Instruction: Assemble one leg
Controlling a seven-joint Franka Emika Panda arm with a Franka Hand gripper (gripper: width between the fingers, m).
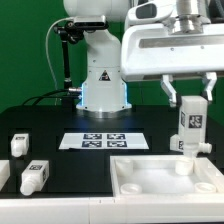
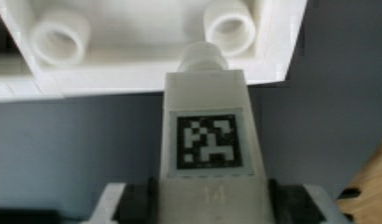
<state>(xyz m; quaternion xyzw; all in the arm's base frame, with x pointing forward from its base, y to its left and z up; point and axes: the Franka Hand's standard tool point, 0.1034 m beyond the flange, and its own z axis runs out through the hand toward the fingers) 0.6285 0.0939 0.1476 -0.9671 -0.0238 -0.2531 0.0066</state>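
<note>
White panel (image 1: 145,160) partly off-frame

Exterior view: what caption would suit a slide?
The tool holds a tagged white leg upright over the white panel; three spare legs lie aside.

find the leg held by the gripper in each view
exterior view: the leg hangs upright in the gripper at the exterior view's right, over a corner of the white panel.
wrist view: the leg fills the middle, its tip by the panel's round socket.
shared landmark: the leg's black-and-white tag.
</note>
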